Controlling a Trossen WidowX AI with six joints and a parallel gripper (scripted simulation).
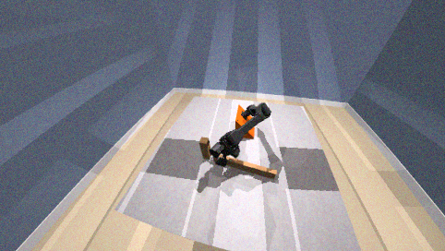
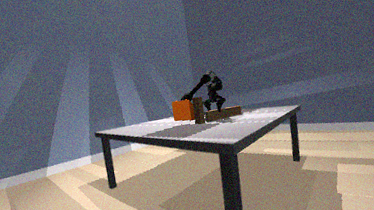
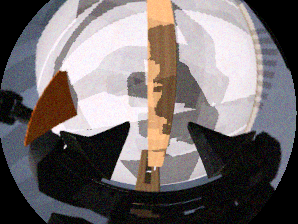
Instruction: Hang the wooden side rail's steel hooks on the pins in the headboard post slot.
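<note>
The wooden rail (image 1: 256, 168) (image 2: 234, 110) (image 3: 162, 55) lies along the table, its near end close to the upright headboard post (image 1: 204, 149) (image 2: 198, 110) (image 3: 142, 182). The post's dark slot faces the rail end in the wrist view. Small pale metal shows between them, but whether the hooks touch the pins cannot be told. My gripper (image 1: 227, 159) (image 2: 215, 108) (image 3: 160, 124) is open and empty. Its fingers stand on either side of the rail, near the post end, with the tips around the rail's top height in the exterior view. The exact tip height is unclear.
An orange block or panel (image 1: 241, 121) (image 2: 183, 110) (image 3: 56, 106) stands behind the post, beside the arm's base. The arm reaches over from the back of the table (image 2: 250, 126). Dark shadows cross the table around the rail.
</note>
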